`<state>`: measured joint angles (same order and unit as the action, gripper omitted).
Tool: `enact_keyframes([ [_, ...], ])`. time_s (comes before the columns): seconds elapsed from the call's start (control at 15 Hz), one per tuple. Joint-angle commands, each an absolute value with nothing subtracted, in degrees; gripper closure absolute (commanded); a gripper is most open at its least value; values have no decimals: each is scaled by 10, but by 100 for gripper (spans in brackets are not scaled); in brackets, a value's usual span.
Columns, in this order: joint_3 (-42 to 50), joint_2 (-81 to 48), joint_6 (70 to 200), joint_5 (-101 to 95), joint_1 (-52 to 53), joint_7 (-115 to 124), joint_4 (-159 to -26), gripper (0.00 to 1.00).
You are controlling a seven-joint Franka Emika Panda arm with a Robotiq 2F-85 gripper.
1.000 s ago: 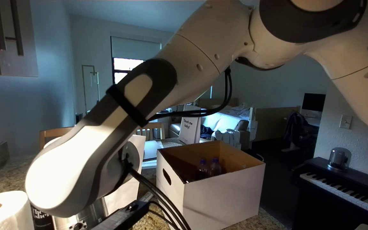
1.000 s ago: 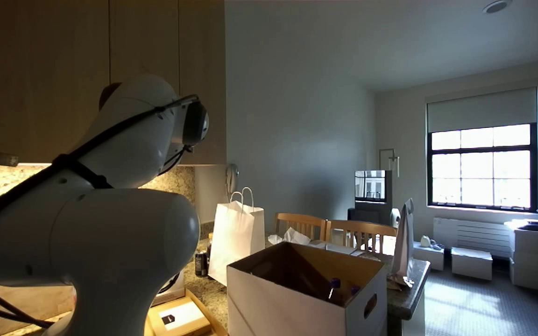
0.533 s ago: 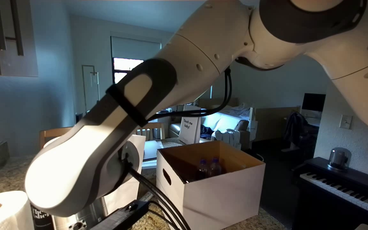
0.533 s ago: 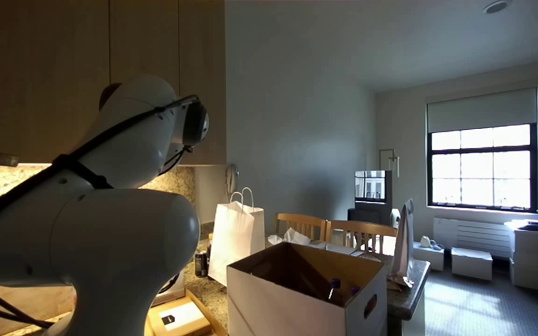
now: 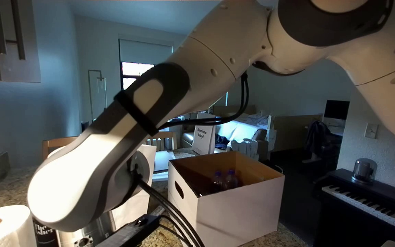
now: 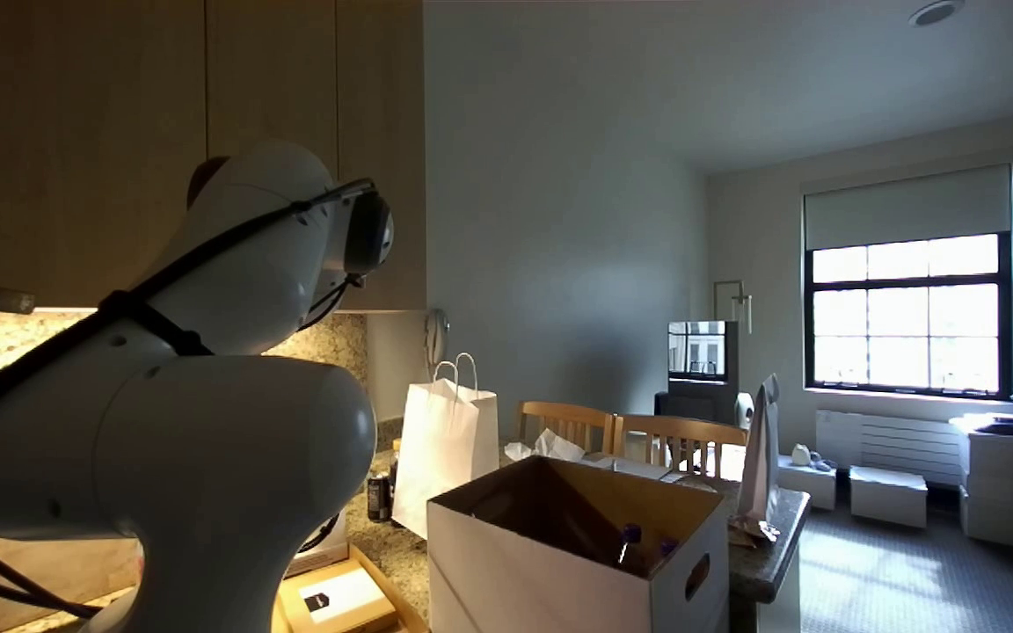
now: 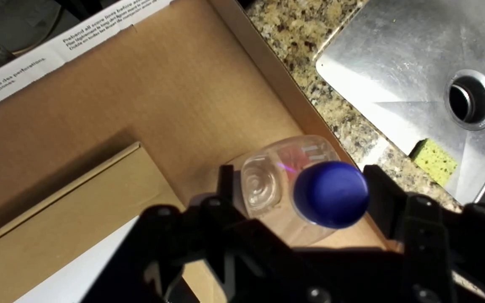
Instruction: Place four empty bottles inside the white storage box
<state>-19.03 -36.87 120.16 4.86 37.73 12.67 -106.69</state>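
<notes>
Exterior views both show the worktop (image 5: 12,188) carrying the white storage box (image 5: 238,212) between five and six o'clock, open top up, presumably for lowering things in. Wrist view has the cardboard tray (image 7: 175,84) spreading toward ten o'clock. At four o'clock the pincer (image 7: 298,181) straddles a bottle (image 7: 282,185) beside the tray's wall, fingers (image 7: 382,198) apart; whether they grip I cannot tell. Two bottles (image 5: 231,181) stand upright inside the box, probably saving room. Smallest, the bottle's blue cap (image 7: 331,194) lies between the fingers, likely keeping the grasp centred.

Bright window (image 6: 909,312), sunlit floor (image 6: 876,563), two wooden chairs (image 6: 682,427).
</notes>
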Motion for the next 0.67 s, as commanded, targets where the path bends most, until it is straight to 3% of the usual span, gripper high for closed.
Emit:
enact_keyframes([
  [0.0, -194, -366, 1201, 58, 371, 116, -1070, 53],
  [0.27, -194, -361, 1206, 63, 367, 119, -1077, 78],
  [0.6, -192, -347, 1209, 60, 364, 125, -1088, 84],
])
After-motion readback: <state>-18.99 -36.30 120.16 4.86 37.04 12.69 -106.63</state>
